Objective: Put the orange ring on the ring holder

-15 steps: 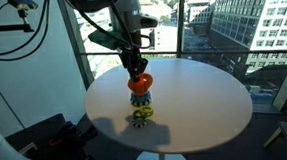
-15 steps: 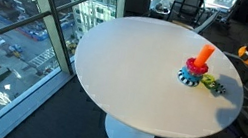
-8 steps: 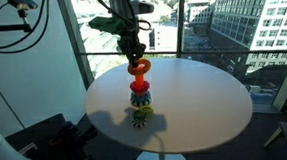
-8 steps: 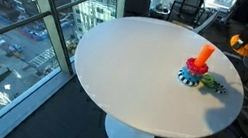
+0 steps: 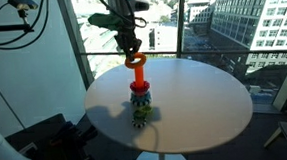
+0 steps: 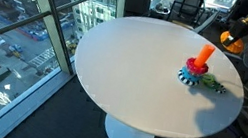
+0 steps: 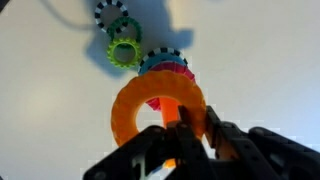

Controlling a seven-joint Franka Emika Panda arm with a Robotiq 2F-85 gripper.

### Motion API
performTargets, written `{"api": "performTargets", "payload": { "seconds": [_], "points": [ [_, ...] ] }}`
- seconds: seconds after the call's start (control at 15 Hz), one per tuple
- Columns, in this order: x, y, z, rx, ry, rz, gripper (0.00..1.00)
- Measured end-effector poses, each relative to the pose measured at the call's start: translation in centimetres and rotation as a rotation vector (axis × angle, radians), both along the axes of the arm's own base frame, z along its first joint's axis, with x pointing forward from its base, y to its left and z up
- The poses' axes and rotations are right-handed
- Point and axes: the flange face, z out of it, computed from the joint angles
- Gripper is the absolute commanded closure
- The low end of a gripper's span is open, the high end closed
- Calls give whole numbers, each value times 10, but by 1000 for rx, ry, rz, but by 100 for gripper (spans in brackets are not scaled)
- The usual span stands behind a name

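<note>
My gripper [image 5: 131, 49] is shut on the orange ring [image 5: 134, 61] and holds it in the air above the ring holder [image 5: 139, 94]. The holder is a red-orange peg on a base with coloured rings around its lower part, standing on the round white table [image 5: 200, 102]. In an exterior view the ring [image 6: 232, 40] hangs near the right edge, up and right of the holder [image 6: 201, 62]. In the wrist view the gripper [image 7: 186, 125] pinches the rim of the ring [image 7: 135, 105], and the peg top shows through its hole above the stacked rings [image 7: 165, 66].
A yellow-green patterned ring [image 7: 124, 52] and a black-white toothed ring [image 7: 116, 15] lie on the table beside the holder, also in an exterior view [image 5: 141, 114]. Large windows [image 5: 220, 20] stand behind the table. Office chairs [image 6: 188, 4] are beyond the table's far side.
The gripper has risen with the orange ring, toward the top of the holder's peg. The holder and loose rings have not moved.
</note>
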Motion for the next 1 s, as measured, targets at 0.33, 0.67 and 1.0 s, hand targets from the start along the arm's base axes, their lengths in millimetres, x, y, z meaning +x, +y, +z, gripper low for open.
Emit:
{"api": "performTargets", "payload": {
  "seconds": [0.33,0.67,1.0],
  "points": [
    [-1,0,-2,0,4,0,81],
    [-1,0,-2,0,5,0,93],
    [1,2,-4,-2,5,3,93]
  ]
}}
